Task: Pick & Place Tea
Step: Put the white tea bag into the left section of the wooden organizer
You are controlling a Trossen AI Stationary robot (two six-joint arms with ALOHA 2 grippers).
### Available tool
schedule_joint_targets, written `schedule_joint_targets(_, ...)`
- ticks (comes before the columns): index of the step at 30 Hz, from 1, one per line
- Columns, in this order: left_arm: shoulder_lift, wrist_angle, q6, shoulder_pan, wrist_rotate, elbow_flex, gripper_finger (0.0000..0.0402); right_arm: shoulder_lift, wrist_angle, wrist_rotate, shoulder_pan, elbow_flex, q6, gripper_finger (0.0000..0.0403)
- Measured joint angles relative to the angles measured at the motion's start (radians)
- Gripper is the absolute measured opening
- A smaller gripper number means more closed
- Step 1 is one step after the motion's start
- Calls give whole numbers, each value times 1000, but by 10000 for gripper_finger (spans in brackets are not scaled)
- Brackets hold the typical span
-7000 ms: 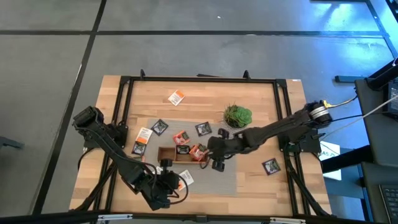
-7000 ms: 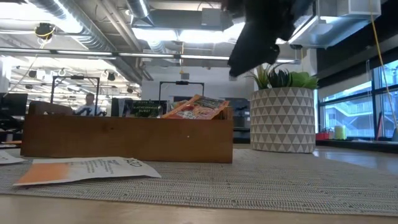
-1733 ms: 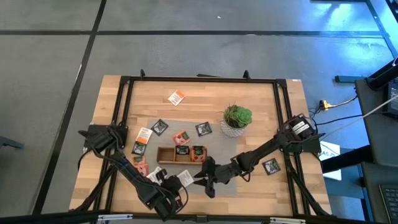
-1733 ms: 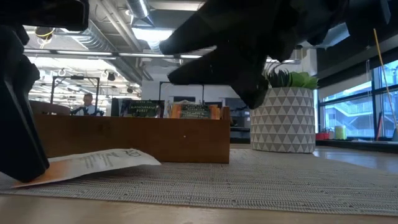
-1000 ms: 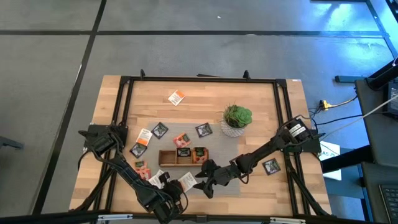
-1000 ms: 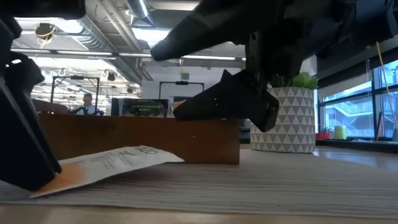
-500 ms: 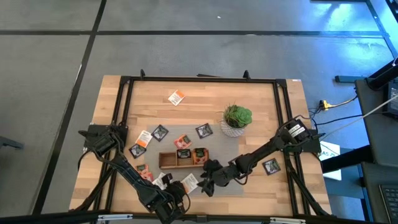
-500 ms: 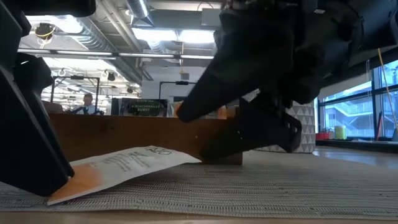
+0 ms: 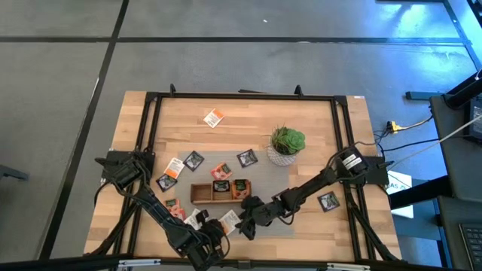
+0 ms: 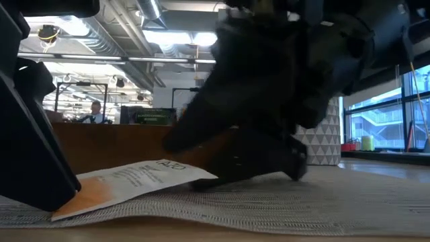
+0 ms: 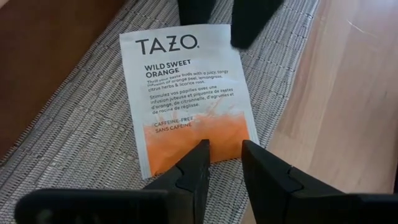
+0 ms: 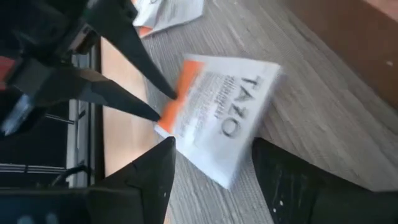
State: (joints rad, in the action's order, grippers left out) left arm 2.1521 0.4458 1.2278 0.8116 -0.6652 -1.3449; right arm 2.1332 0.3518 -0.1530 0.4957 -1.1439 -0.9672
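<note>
A white-and-orange tea sachet (image 11: 186,93) lies on the grey mat near the table's front edge, in front of the wooden tray (image 9: 202,193). My left gripper (image 11: 225,152) stands at its orange end, fingers a little apart. My right gripper (image 12: 213,142) is open, low on the mat, with one finger on either side of the sachet's white end (image 12: 249,93). In the high view the sachet (image 9: 228,220) shows between the left gripper (image 9: 215,228) and the right gripper (image 9: 241,226). In the low view its white end (image 10: 195,171) stands up off the mat. My left gripper sets both fingertips (image 12: 163,113) on the edge of the sachet's orange end (image 11: 214,138), slanting down from the table's near left. That end lies on the mat under the tips, and the sachet tilts up toward its white end. My right gripper: whether it touches the sachet cannot be told.
The tray holds sachets (image 9: 239,186) in its compartments. Loose sachets lie around it on mat and wood (image 9: 193,159) (image 9: 246,157) (image 9: 214,117) (image 9: 328,201) (image 9: 175,209). A potted plant (image 9: 288,143) stands behind the tray to the right. A black frame (image 9: 151,135) runs round the table.
My right gripper has sunk onto the mat and edged toward the sachet's white end, tipping a little. My left gripper has come down onto the orange end.
</note>
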Motion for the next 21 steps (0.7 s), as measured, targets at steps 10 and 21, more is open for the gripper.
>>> schedule_joint_targets(10,2,-6,-3,-1,-2,-1,88,15,-244,18,0,-126,31,151)
schedule_joint_targets(21,2,-7,-28,-2,1,-1,88,14,-249,17,0,-125,94,43)
